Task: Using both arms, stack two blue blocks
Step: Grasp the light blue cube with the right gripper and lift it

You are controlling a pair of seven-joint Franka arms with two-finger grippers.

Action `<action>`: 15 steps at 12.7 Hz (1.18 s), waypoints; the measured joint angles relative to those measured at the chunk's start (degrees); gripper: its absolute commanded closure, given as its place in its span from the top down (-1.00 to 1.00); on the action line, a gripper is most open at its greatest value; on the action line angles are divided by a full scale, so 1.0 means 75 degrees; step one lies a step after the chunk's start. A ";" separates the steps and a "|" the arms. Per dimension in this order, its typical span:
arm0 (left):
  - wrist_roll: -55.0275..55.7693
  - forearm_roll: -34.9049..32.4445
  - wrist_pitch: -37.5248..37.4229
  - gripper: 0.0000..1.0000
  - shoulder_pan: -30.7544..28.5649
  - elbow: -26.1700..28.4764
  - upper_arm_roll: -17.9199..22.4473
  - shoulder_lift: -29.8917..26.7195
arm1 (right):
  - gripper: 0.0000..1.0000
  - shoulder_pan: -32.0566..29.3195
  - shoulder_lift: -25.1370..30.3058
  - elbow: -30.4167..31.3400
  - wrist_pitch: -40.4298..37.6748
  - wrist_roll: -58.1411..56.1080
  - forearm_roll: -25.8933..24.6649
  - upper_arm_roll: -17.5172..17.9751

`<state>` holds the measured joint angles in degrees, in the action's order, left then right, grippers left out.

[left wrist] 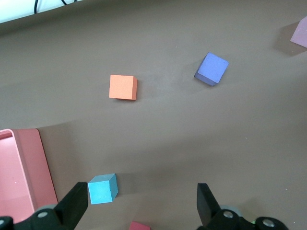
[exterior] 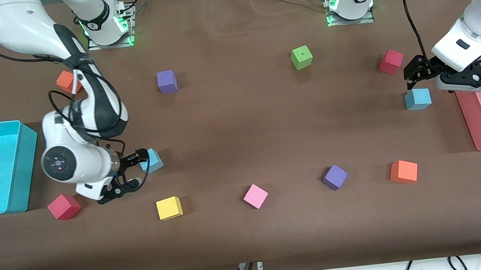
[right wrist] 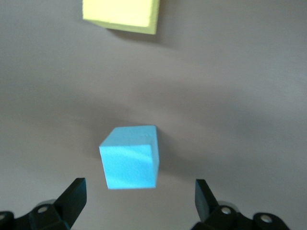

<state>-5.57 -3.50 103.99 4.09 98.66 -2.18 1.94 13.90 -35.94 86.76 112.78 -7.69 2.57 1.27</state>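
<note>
Right gripper (exterior: 131, 170) low over one blue block (exterior: 152, 160), fingers spread wide, block lying on the table (exterior: 239, 126) and not gripped. Yellow cube (exterior: 169, 208) nearer the camera. Second blue block (exterior: 418, 99) sits near the pink tray (exterior: 473, 124); left gripper (exterior: 416, 74) above it, fingers released.

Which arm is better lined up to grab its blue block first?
Right, I'd judge. The right gripper is open with its blue block centred between the fingers. The left gripper is open too, but its block sits off-centre beside one finger, so it needs a shift first.
</note>
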 measured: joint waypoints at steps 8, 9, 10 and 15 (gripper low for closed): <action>0.0000 0.0000 0.0001 1.00 0.0000 0.0000 -0.0002 0.0000 | 1.00 0.0203 -0.0086 0.1411 0.1949 -0.0519 0.0000 0.0008; 0.0000 0.0000 0.0001 1.00 0.0000 0.0000 -0.0002 0.0000 | 1.00 0.0255 -0.0093 0.1481 0.2026 -0.0519 0.0000 0.0010; 0.0000 0.0000 0.0001 1.00 0.0000 0.0000 -0.0002 0.0000 | 0.98 0.0300 -0.0093 0.1540 0.2089 -0.0519 0.0000 0.0010; 0.0000 0.0000 0.0001 1.00 0.0000 0.0000 -0.0004 0.0000 | -0.39 0.0334 -0.0095 0.1706 0.2172 -0.0512 0.0037 0.0006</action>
<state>-5.57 -3.50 104.00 4.09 98.66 -2.21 1.94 16.40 -36.65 99.56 129.06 -11.53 2.84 1.32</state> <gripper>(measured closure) 0.000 0.344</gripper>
